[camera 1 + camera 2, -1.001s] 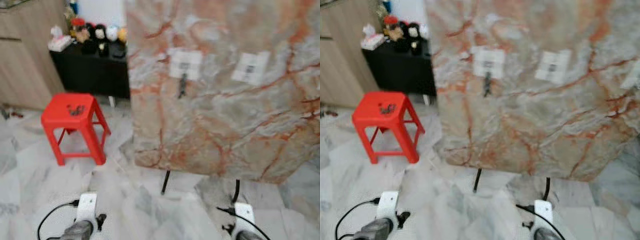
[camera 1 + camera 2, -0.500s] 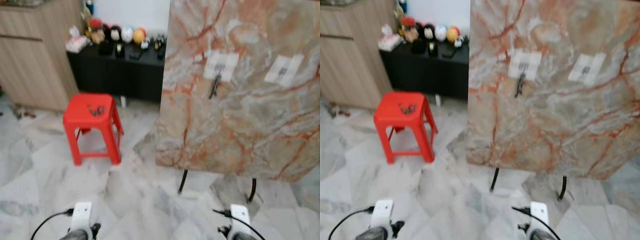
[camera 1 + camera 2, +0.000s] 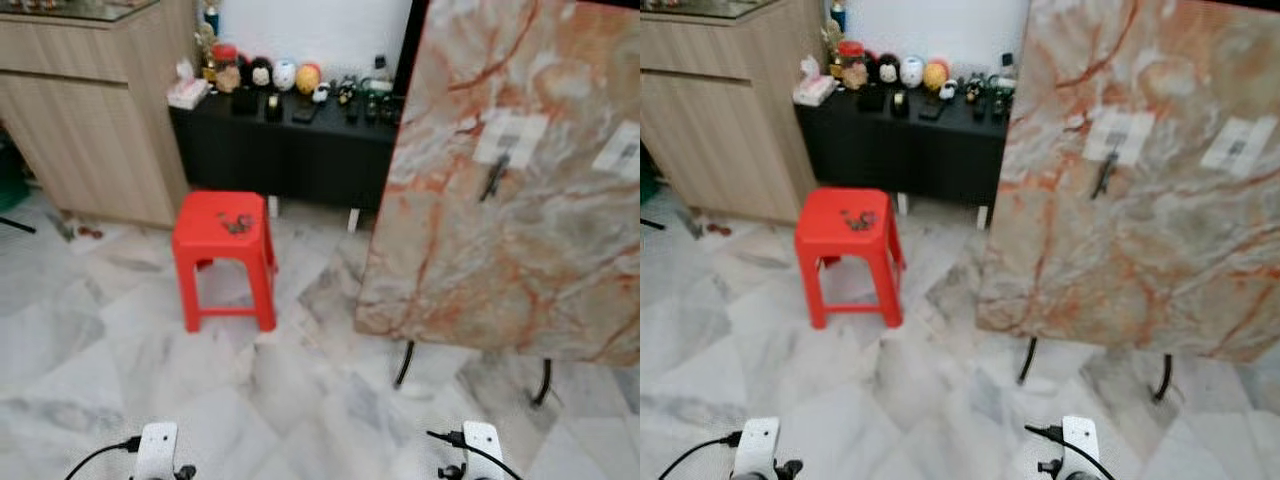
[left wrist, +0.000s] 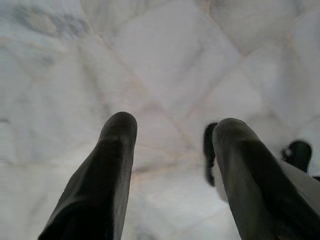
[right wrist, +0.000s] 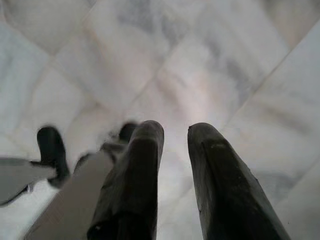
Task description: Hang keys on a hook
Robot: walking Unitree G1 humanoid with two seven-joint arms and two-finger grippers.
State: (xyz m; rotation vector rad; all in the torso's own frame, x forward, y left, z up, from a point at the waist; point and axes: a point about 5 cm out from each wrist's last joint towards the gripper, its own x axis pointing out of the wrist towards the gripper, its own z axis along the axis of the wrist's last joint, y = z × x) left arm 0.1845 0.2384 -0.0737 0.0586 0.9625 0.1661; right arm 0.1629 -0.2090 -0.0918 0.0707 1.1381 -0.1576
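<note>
We see the room evenly and brightly lit, with soft shadows under the red stool [image 3: 223,228] and the marble board [image 3: 520,190]. The head views are slightly soft. In the wrist views the floor [image 4: 165,75] is blurred, pale and washed out.

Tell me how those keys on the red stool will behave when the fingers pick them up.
The keys look like a small loose bunch, so they would probably dangle and shift. Lying flat on the smooth red stool, they may slide when nudged. They seem light.

Keys [image 3: 236,222] atop red stool [image 3: 224,258] on marble floor [image 3: 120,340]
</note>
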